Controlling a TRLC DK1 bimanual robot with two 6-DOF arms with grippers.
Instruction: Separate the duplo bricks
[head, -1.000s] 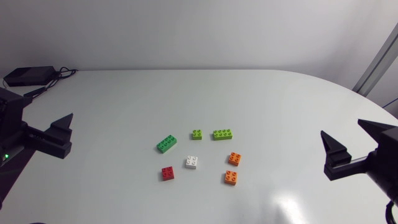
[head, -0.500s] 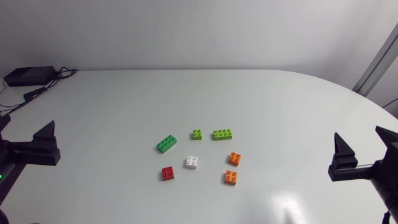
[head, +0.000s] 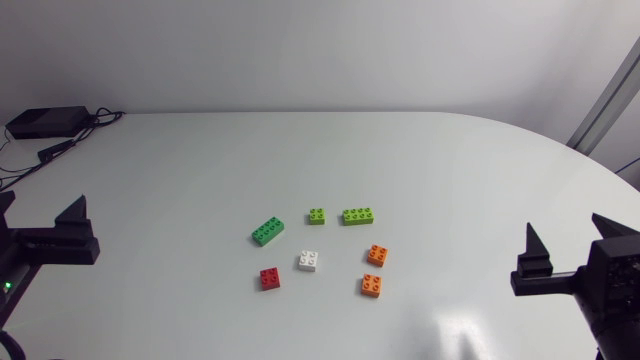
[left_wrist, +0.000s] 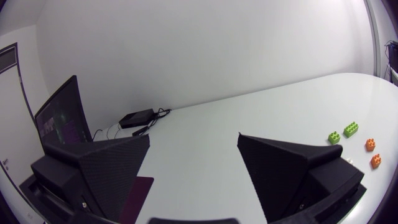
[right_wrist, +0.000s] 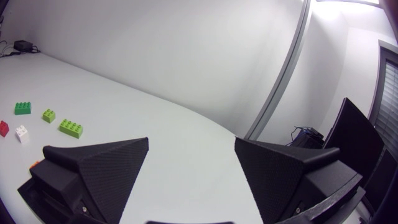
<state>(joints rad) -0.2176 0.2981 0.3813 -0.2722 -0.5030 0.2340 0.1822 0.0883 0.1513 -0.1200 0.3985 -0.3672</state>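
Observation:
Several duplo bricks lie apart near the table's middle: a dark green long brick (head: 266, 231), a small lime brick (head: 316, 216), a longer lime brick (head: 358, 215), a white brick (head: 309, 261), a red brick (head: 270, 279) and two orange bricks (head: 377, 255) (head: 371, 285). My left gripper (head: 40, 228) stands open at the left edge, far from them. At the right edge my right gripper (head: 570, 250) is open too, with nothing in it. The left wrist view shows its open gripper (left_wrist: 194, 165) with lime (left_wrist: 351, 129) and orange bricks (left_wrist: 375, 160) far off to one side. Beyond my right gripper (right_wrist: 193, 165) lie the green (right_wrist: 23, 107), lime (right_wrist: 71, 127) and white bricks (right_wrist: 22, 134).
A black box (head: 45, 122) with cables sits at the table's back left corner, also seen ahead of the left gripper as the black box (left_wrist: 137, 117). Bare white table (head: 450, 170) surrounds the bricks on all sides.
Both arms have moved, the left one farther left, the right one lower and slightly inward. The bricks have not moved.

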